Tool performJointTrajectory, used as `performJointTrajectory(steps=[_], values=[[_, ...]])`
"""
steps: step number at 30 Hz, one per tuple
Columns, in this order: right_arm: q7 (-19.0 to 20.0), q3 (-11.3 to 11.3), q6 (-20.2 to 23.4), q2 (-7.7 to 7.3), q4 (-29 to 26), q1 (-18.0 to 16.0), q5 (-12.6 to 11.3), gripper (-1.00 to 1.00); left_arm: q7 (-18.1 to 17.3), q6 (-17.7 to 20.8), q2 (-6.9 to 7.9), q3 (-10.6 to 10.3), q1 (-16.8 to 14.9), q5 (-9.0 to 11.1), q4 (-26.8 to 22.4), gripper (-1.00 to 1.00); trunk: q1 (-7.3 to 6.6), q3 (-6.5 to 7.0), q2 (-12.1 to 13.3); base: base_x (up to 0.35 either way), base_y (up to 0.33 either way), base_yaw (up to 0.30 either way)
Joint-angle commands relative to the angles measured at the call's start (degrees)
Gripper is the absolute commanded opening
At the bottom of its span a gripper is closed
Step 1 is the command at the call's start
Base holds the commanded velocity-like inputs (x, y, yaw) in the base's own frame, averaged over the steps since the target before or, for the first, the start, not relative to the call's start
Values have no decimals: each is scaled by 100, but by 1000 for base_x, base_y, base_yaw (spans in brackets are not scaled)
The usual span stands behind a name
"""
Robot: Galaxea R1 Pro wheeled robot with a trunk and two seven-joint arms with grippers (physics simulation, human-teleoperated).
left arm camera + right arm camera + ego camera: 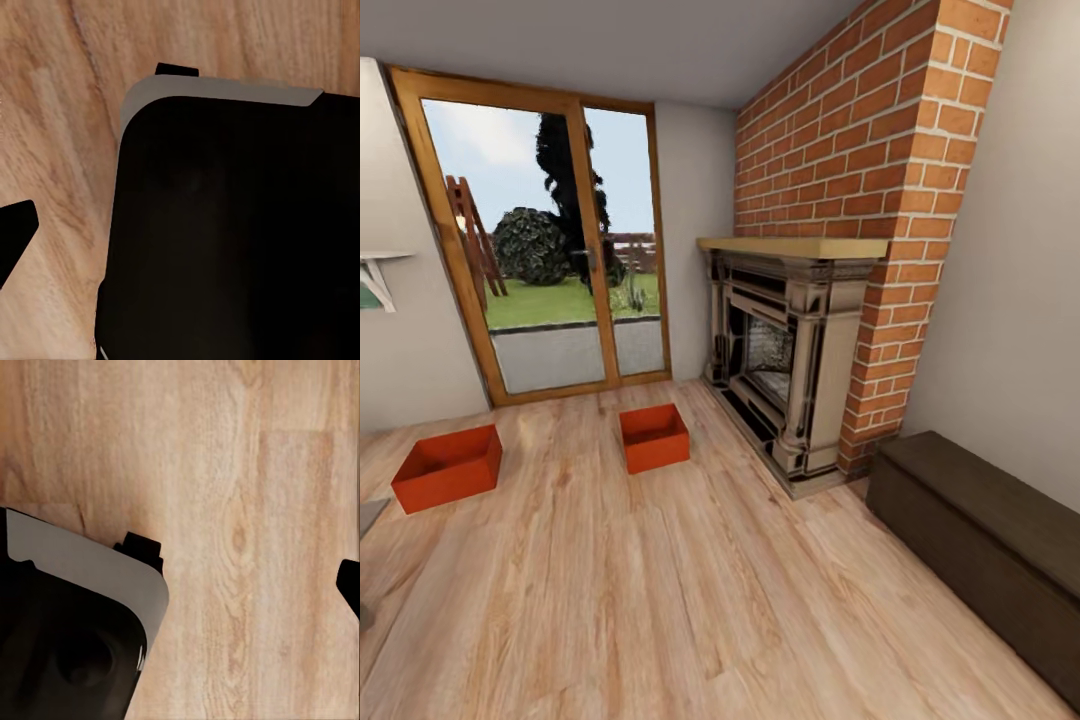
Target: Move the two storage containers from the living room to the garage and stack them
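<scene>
Two red-orange storage containers sit untouched on the living room's wood plank floor: the left container near the wood-framed glass doors, the right container between those doors and the ornate fireplace. Neither has been lifted; the carry to the garage and the stacking all remain. The wrist views look down on planks and dark robot bodywork, so whether either arm's fingers are parted or closed cannot be told.

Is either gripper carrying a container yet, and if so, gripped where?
No. Both storage containers, left and right, sit untouched on the wood floor near the glass doors.
</scene>
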Motion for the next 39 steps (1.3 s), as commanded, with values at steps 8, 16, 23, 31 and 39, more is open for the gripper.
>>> performJointTrajectory(steps=[8, 16, 23, 31, 39], values=[[12, -20, -32, -9, 18, -8, 19, 100, 1, -12, -1, 1, -1, 38, -1, 100, 3, -5, -3, 324, 0, 266], [13, -20, -33, -11, 18, -8, 19, 100, 5, -12, -1, -2, 0, 38, -1, 100, 3, -5, -3, 324, 0, 267], [12, -20, -36, -18, 18, -8, 19, 100, 5, -12, -1, -2, -1, 38, -1, 100, 3, -5, -3, 324, 0, 259], [11, -20, -35, -19, 18, -8, 19, 100, 6, -12, -1, 0, -1, 38, -1, 100, 3, -5, -3, 324, -4, 172], [14, -20, -34, -19, 18, -8, 21, 100, 4, -12, -5, -1, -1, 38, -1, 100, 3, -5, -3, 318, -90, 4]])
